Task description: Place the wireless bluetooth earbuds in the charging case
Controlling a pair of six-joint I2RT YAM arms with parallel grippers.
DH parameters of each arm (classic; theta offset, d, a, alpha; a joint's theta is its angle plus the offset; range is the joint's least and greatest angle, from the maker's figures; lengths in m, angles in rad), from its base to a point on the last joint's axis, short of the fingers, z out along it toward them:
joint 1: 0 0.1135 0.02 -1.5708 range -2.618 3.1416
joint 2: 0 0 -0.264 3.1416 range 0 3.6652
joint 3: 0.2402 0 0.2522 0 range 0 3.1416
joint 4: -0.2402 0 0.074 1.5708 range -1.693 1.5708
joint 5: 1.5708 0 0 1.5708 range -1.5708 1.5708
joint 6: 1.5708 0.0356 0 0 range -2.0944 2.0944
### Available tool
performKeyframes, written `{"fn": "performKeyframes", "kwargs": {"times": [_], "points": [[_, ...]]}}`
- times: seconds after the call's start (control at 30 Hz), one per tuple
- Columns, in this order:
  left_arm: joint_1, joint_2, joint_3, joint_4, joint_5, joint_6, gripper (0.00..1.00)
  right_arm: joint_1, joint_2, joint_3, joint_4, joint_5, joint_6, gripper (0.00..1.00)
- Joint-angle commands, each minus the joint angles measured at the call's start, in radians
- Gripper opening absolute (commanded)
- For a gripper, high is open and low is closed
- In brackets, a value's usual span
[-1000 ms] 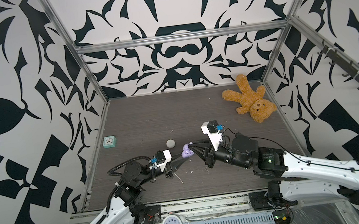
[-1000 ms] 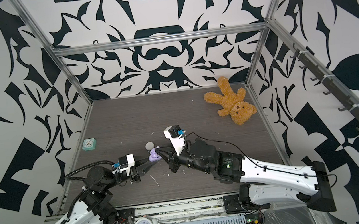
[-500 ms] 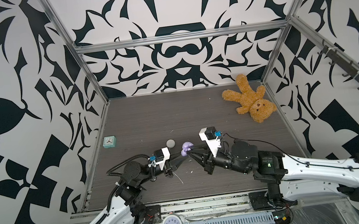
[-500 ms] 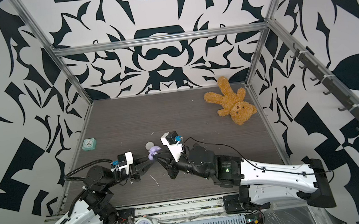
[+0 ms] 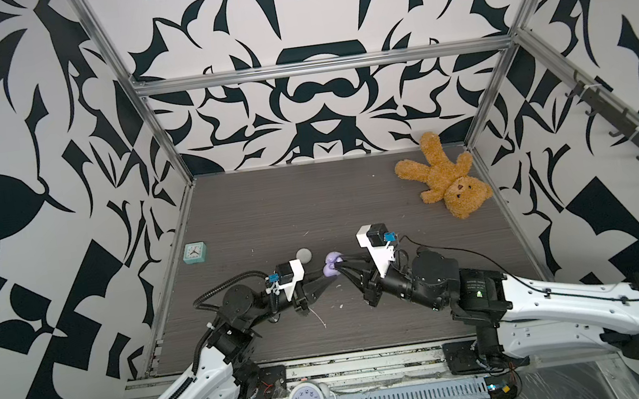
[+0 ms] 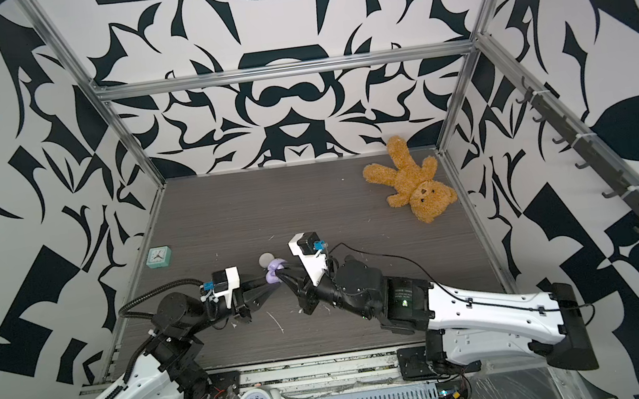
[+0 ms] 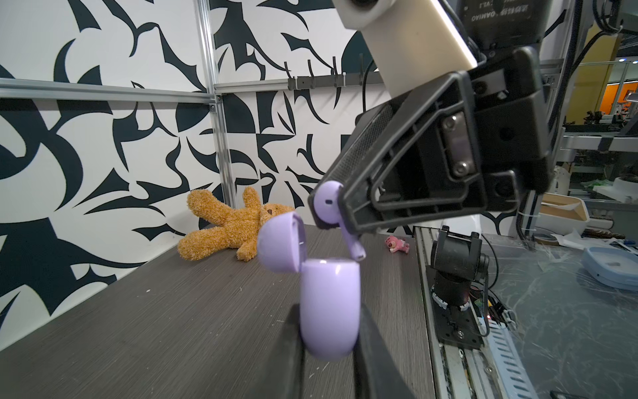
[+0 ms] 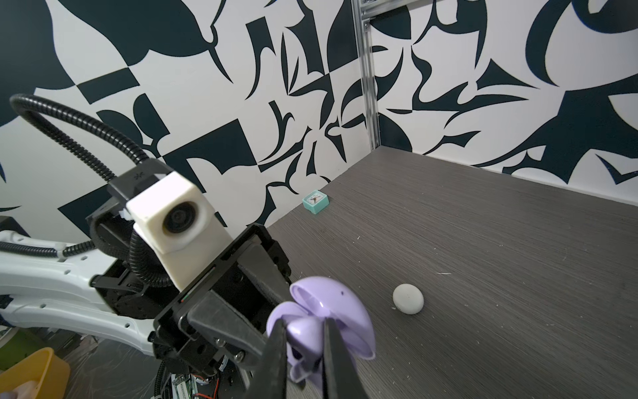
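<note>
My left gripper is shut on the pale purple charging case, holding it upright above the table with its lid swung open. My right gripper is shut on a pale purple earbud. The earbud's stem points down, and its tip is right at the rim of the case's opening. In both top views the two grippers meet tip to tip at the case near the middle of the table. A white round case lies shut on the table just behind them.
A brown teddy bear lies at the back right. A small teal clock stands by the left wall. Thin white scraps lie near the front. A tiny pink toy sits near the table's edge.
My right gripper has stayed almost still with the earbud, at the open case. The left gripper has kept the case almost still.
</note>
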Motion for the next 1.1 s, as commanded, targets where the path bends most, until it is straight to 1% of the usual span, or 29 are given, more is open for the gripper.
{"fn": "performKeyframes", "kwargs": {"times": [0.0,0.43,1.07], "points": [[0.005,-0.004,-0.010,0.035,0.014,-0.014,0.00,0.004,0.001,0.020,0.051,0.038,-0.022,0.05],[0.005,0.003,-0.011,0.039,0.020,-0.018,0.00,0.004,0.029,0.034,0.074,0.020,-0.029,0.04],[0.005,-0.013,-0.012,0.048,0.002,-0.030,0.00,0.004,0.025,-0.003,0.062,0.036,-0.017,0.04]]}}
